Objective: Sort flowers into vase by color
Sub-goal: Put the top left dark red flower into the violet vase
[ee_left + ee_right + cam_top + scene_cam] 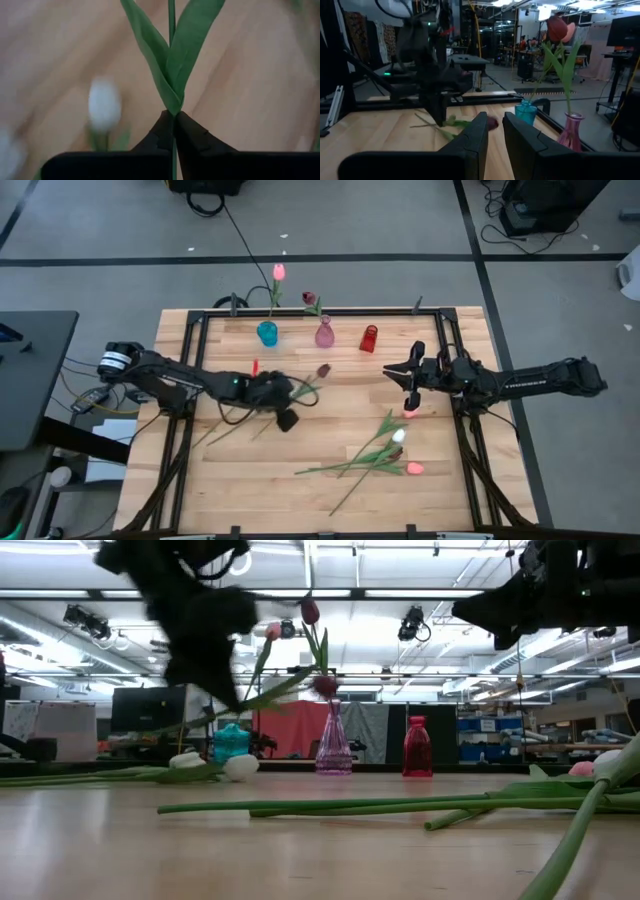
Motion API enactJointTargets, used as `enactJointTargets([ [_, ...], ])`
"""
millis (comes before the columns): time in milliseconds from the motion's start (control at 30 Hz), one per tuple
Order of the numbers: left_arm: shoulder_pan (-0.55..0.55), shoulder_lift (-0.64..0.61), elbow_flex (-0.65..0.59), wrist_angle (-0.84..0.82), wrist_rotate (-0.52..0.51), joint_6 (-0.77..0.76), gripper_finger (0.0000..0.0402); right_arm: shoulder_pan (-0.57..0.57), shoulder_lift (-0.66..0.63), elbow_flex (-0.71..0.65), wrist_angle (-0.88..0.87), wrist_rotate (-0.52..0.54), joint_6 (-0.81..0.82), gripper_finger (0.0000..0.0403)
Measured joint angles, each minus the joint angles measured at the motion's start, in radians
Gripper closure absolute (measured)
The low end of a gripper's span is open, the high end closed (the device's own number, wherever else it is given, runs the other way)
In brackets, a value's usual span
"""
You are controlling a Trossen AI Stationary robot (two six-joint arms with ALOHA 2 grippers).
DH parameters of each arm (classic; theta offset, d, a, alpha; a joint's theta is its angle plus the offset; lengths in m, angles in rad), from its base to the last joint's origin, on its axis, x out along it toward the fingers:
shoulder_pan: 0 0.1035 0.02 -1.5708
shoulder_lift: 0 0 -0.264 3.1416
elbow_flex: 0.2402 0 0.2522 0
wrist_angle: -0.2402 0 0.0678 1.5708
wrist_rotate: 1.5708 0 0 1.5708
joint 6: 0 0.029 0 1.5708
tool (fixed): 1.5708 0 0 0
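Observation:
My left gripper (284,404) hangs over the table's left middle, shut on a maroon tulip (323,369) that points toward the vases. My right gripper (408,376) hovers open right of the middle, holding nothing. At the far edge stand a teal vase (267,333) holding a pink tulip (279,272), a pink vase (324,333) holding a maroon tulip (309,298), and a red vase (369,338) with no flower. White-headed tulips (240,767) lie under the left arm. A white (398,436) and two pink tulips (415,468) lie on the right. My left gripper pinches the maroon tulip's thin stem (172,117) between its two fingers, right below the point where the leaves (170,65) split off. The fingers come from above and lie across the stem. The flower is lifted clear of the table, its head (326,685) slanting upward toward the vases.
Long green stems (400,807) cross the near right part of the table. A black frame rail (320,311) runs behind the vases. Bare wood (350,380) lies between the two grippers.

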Motion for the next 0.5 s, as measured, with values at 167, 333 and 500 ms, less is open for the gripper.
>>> enactJointTargets([
  [167,0.076,0.103,0.031,0.285,-0.004,0.189,0.0391,-0.009,-0.11,0.0,-0.14,0.016,0.016,0.0328],
  [333,0.177,0.205,0.066,0.576,-0.003,0.362,0.0391,-0.018,-0.212,0.0,-0.24,0.052,0.051,0.0328],
  [500,0.243,0.24,0.074,0.827,-0.019,0.489,0.0389,-0.018,-0.233,0.0,-0.271,0.039,0.065,0.0328],
])
